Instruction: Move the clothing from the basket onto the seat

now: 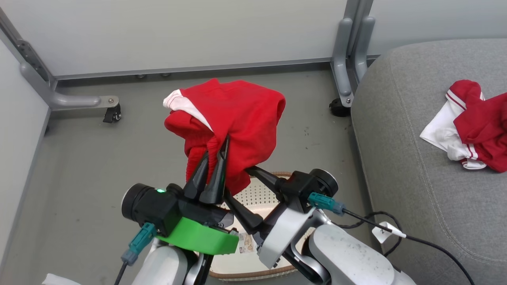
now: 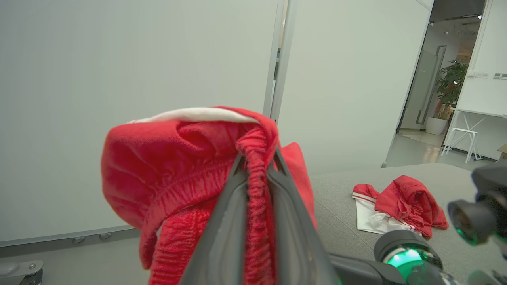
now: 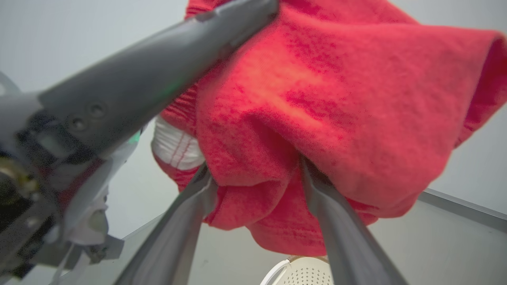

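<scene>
Seemingly, basket (image 1: pixel 259 196) holds label (image 1: pixel 246 242); garment (image 1: pixel 237 114) held above.

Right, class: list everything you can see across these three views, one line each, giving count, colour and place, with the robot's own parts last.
lifted garment: one, red with white trim, in the air above the basket
second garment: one, red and white, crumpled on the seat
basket: one, cream perforated with brown rim, on the floor beneath the grippers
seat: one, grey fabric, at the right
partition legs: two, grey metal with black castors, below the pale walls
potted plant: one, green, in the far room
left gripper: one, dark fingers, shut on the lifted garment
right gripper: one, dark fingers, open, tips under the lifted garment's folds
</scene>
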`<state>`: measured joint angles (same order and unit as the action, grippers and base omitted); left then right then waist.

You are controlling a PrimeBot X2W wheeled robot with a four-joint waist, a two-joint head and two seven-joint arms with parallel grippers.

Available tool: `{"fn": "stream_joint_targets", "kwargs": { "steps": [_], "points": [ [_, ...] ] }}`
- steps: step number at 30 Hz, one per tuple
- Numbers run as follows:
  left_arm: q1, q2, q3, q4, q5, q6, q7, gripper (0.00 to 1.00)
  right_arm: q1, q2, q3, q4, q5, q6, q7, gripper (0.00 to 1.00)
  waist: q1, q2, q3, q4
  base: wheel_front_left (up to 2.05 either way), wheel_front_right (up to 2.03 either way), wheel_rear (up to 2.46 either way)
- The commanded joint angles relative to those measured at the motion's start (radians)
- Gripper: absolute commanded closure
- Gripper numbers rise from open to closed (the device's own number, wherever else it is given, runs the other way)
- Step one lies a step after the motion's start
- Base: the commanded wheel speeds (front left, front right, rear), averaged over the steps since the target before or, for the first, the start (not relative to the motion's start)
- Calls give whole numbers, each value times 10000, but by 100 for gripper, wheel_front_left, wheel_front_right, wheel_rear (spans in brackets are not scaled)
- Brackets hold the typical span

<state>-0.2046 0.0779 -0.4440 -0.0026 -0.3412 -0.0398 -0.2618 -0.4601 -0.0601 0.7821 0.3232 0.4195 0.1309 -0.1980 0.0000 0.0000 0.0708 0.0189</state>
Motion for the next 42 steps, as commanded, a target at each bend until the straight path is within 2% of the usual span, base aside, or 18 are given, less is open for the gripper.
{"fn": "stream_joint_targets", "kwargs": {
  "steps": [1, 7, 8, 9, 10, 27, 28, 29, 30, 36, 42],
  "points": [
    [-66, -8, -22, -2, -31, -38, 12, 100, -235, 28, 87, 144, 106, -3, -131, 0, 0, 0, -11, 14, 0, 0, 0],
    [-97, -44, -210, 45, -74, -50, 24, 100, -840, 81, 460, 684, 434, -3, -378, 0, 0, 0, -12, 49, 0, 0, 0],
    [-111, -46, -229, 56, -73, -47, 24, 100, -925, 88, 515, 748, 504, -3, -430, 57, 0, 0, -14, 58, 0, 0, 0],
    [-117, -49, -250, 66, -88, -51, 23, 100, -998, 90, 579, 806, 579, -3, -458, 70, 0, 0, -18, 63, 0, 0, 0],
    [-118, -51, -262, 79, -105, -51, 23, 100, -1034, 92, 636, 814, 661, -3, -472, 100, 0, 0, -26, 70, 0, 0, 0],
    [-146, 65, -287, 259, -240, 44, 89, 100, -1377, 93, 959, 1139, 1121, -3, -684, 100, 0, 0, -19, 11, 0, 0, 0],
    [-156, 70, -281, 261, -241, 71, 101, 72, -1382, 93, 950, 1157, 1099, -3, -688, 100, 0, 0, -16, 8, 0, 0, 0],
    [-170, 76, -269, 267, -203, 137, 98, 24, -1387, 93, 932, 1180, 1067, -3, -690, 100, 0, 0, -9, 5, 0, 0, 0],
    [-186, 97, -276, 273, -133, 168, 107, 0, -1395, 92, 912, 1206, 1026, -3, -693, 100, 0, 0, -7, 3, 0, 0, 0],
    [-269, 317, -312, 133, 151, 251, 87, 0, -1414, 94, 649, 1382, 782, -3, -679, 100, 0, 0, 18, 31, 0, 0, 0],
    [-85, 823, -438, -85, 310, 120, 362, 0, -1370, -21, 260, 1630, 489, -3, -676, 100, 0, 0, 70, 108, 0, 0, 0]
  ]
}}
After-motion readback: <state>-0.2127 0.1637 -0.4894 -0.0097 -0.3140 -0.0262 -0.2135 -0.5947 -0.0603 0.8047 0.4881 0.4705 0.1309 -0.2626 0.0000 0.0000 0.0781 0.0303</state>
